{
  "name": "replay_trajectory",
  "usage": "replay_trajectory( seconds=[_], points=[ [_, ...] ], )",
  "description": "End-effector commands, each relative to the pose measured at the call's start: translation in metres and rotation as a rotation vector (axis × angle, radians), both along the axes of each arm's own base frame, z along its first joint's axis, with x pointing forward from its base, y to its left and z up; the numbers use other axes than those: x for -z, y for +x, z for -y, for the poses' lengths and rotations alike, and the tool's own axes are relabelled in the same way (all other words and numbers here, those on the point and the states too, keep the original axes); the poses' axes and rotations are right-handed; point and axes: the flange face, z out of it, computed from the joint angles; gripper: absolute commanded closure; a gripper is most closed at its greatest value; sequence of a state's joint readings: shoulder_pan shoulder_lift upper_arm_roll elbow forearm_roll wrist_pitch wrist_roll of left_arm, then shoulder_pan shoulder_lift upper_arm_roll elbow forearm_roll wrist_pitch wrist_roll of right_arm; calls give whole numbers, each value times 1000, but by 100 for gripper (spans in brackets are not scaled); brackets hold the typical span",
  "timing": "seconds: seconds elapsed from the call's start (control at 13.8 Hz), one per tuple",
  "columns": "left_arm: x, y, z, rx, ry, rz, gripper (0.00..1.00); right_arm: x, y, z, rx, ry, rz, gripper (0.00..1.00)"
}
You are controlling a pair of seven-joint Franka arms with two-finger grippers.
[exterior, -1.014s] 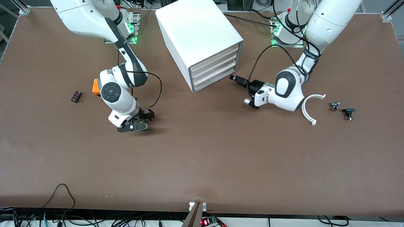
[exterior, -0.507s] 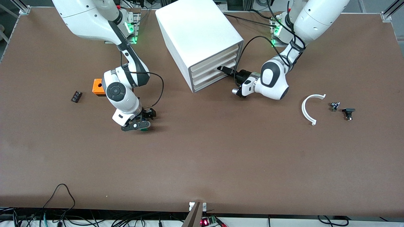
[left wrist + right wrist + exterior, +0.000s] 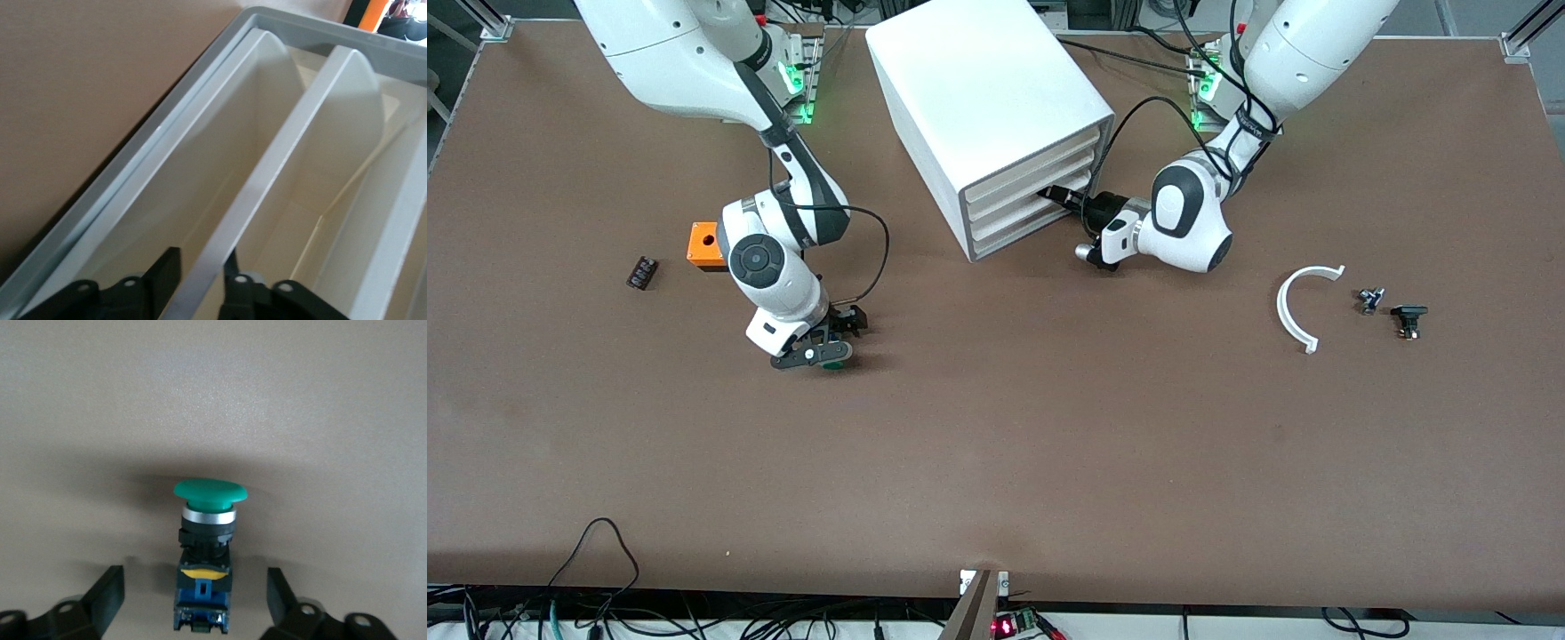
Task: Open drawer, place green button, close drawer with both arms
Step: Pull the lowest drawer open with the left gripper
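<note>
While both arms sit low over the table (image 3: 996, 462), you have the big white cabinet (image 3: 978, 80) standing between them, its four drawer fronts angled toward the left arm's end. Your left arm (image 3: 1183, 222) reaches in from its base, and the left gripper (image 3: 1055, 193) is right at those fronts. In the left wrist view its fingers (image 3: 163, 277) stand apart, one on each side of a drawer's front edge (image 3: 267, 180); you cannot tell from that view whether they touch it. The gripper is at the lowest drawer (image 3: 1024, 233), which is closed.

Your right arm (image 3: 769, 258) is bent down toward the table, with the right gripper (image 3: 824, 348) low over it. Its fingers (image 3: 107, 593) are spread wide, and the button (image 3: 208, 543) stands between them without touching either one, green cap pointing away from the gripper.

Just beside the right arm's wrist, toward its own end of the table, you see an orange box (image 3: 704, 244), then a small dark part (image 3: 641, 272). Well apart from the left gripper, toward the left arm's end, lie a white curved piece (image 3: 1294, 307) and two small black parts (image 3: 1392, 307).
</note>
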State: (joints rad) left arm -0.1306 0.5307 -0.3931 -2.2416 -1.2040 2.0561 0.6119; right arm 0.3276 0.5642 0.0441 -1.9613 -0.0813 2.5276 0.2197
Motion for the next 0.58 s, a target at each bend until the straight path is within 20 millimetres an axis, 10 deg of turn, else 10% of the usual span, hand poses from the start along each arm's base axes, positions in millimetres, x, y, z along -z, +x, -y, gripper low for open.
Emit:
replay_trajectory(
  seconds=[0.0, 0.29, 0.36, 0.43, 0.51],
  points=[
    [-3, 19, -28, -85, 62, 66, 100, 3, -2, -1, 9, 5, 6, 28],
    [-25, 99, -107, -268, 112, 205, 97, -1, 2, -3, 10, 8, 12, 56],
    [-25, 103, -110, -279, 115, 205, 69, -3, 4, -4, 6, 12, 16, 58],
    [-27, 104, -112, -285, 112, 212, 1, -4, 5, -5, 3, 14, 19, 60],
    [-28, 106, -115, -292, 113, 213, 0, -5, 8, -5, 2, 16, 23, 61]
  ],
)
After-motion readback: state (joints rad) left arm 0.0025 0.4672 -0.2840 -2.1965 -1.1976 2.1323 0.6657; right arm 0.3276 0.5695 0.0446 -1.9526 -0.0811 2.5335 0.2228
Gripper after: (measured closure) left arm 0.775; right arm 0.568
